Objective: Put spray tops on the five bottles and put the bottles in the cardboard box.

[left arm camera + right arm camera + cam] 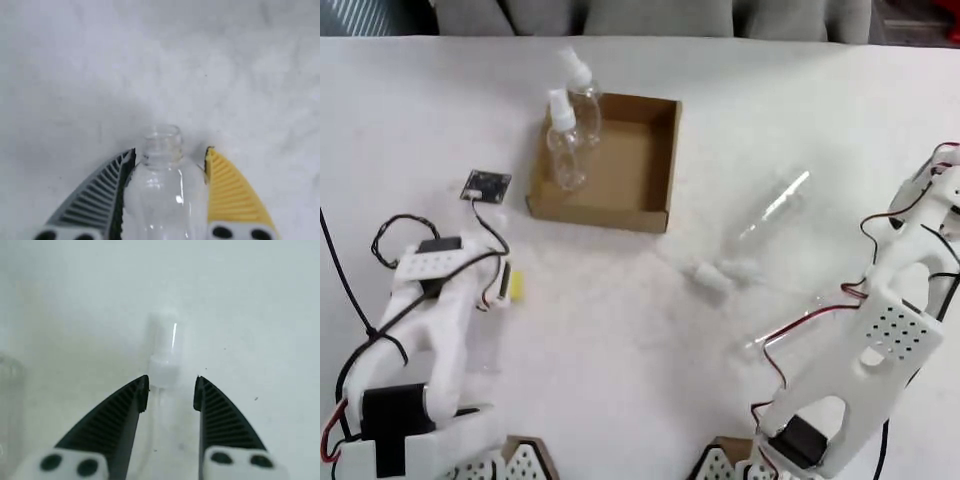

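White counter point(410, 110) across the whole high view, grey seat backs point(650, 15) along its 12 o'clock edge. Toward 12 o'clock on it, an open cardboard box point(655, 160), brown, shallow and square. Against the box's 9 o'clock wall, two clear plastic bottles with rounded shoulders and white spray heads: near topped bottle point(565, 150) by the wall's middle, far topped bottle point(585, 100) with its head poking past the 12 o'clock rim. At the box's 3 o'clock, apart from it, a lying bottle point(775, 210) on its side, so clear as to nearly melt into the counter. At the box's 5 o'clock, a loose spray top point(715, 275), white, flat on the counter. At the box's 9 o'clock, a small dark board point(486, 186) on a black wire. Left arm point(420, 330) at the counter's 7 o'clock, right arm point(880, 340) at its 4 o'clock. In the left wrist view, left jaws, one grey and ribbed, one yellow and ribbed, clamped on the shoulders of an open-necked bottle point(165, 200): transparent, short ringed neck uncovered, a glint down its front. In the right wrist view, right jaws apart, black and ribbed, either side of a spray top point(165, 355): white collar, clear cap beyond it, thin tube trailing back between the jaws. Whether the same as the loose spray top, impossible to tell.
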`<state>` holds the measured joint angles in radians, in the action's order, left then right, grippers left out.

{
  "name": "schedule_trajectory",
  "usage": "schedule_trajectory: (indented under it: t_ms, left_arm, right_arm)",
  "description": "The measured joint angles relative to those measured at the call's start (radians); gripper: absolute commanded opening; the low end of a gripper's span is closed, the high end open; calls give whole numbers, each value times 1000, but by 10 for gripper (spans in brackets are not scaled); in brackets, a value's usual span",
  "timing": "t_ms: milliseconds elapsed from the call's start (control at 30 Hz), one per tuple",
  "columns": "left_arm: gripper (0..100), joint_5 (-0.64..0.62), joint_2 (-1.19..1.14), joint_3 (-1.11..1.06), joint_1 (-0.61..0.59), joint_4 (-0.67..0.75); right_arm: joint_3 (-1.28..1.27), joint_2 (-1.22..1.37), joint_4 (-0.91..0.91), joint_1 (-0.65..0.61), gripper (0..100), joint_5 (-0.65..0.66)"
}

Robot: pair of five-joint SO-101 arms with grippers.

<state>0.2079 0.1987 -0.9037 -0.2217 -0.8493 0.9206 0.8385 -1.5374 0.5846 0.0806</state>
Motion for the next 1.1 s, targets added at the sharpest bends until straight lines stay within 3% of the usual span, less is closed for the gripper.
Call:
schedule_trajectory:
  t_ms: [333,467,500,667,733,867,1100]
  left_arm:
    - [20,0,0,0,0,0]
    - [20,0,0,0,0,0]
    - [20,0,0,0,0,0]
    - [20,0,0,0,0,0]
    - [20,0,0,0,0,0]
    - [20,0,0,0,0,0]
    - [20,-71,83,0,43,-41]
  right_arm:
    - [0,132,77,-5,125,0]
    - [3,173,112,-14,4,-2]
    - [9,173,112,-12,26,-2]
    - [143,163,-38,-21,18,0]
    - [238,112,-137,-23,17,25]
    - [292,-55,-163,-15,17,52]
    - [87,-416,-166,-38,17,61]
